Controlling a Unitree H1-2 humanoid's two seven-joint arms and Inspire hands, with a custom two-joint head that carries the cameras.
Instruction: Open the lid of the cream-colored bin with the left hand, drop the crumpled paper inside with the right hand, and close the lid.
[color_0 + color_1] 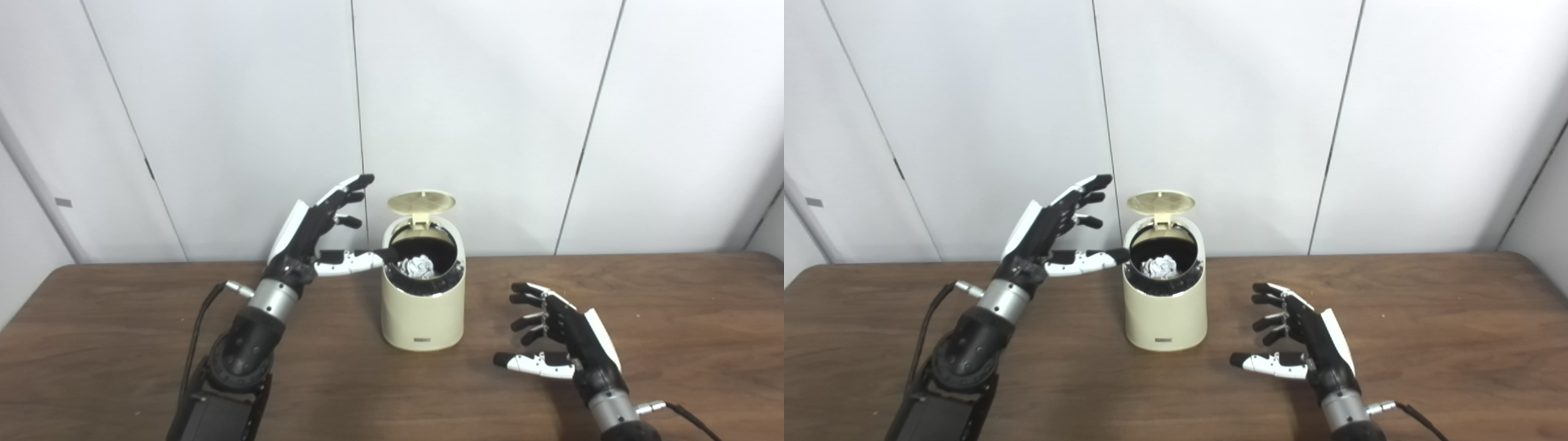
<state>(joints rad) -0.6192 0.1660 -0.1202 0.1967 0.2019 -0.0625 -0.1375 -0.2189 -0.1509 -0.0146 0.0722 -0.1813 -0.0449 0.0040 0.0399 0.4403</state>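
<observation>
The cream-colored bin point(422, 318) stands on the table near its middle. Its round lid point(422, 203) is tipped up at the back, leaving the mouth uncovered. The crumpled white paper point(418, 267) lies inside the dark opening. My left hand point(318, 236) is raised just left of the bin, open, its thumb reaching to the bin's left rim while the fingers point up toward the lid. My right hand point(560, 337) hovers low over the table to the right of the bin, open and holding nothing.
The brown wooden table point(674, 318) stretches wide on both sides of the bin. White wall panels point(478, 110) stand close behind the table's far edge. A black cable point(199, 331) runs along my left forearm.
</observation>
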